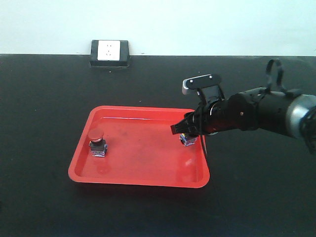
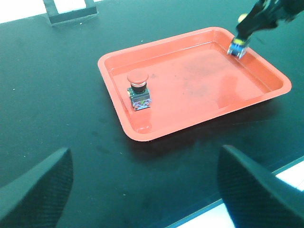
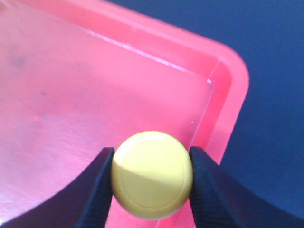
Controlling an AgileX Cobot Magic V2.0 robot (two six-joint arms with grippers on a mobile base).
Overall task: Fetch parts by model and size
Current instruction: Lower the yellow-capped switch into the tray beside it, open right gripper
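Observation:
A red-capped push-button switch (image 1: 97, 143) (image 2: 138, 90) stands upright in the left part of the red tray (image 1: 143, 160) (image 2: 199, 80). My right gripper (image 1: 185, 129) (image 3: 152, 153) is shut on the yellow-capped switch (image 1: 187, 141) (image 2: 236, 47) (image 3: 152, 175), its pads pressing the round cap from both sides. That switch is at the tray's right end, close to the wall; I cannot tell whether its base touches the floor. My left gripper (image 2: 147, 187) hangs open over bare black table in front of the tray, with nothing between its fingers.
A white socket in a black frame (image 1: 109, 52) (image 2: 71, 9) stands at the table's back edge. The black tabletop (image 1: 49, 98) surrounds the tray. The table's near edge (image 2: 285, 167) shows in the left wrist view.

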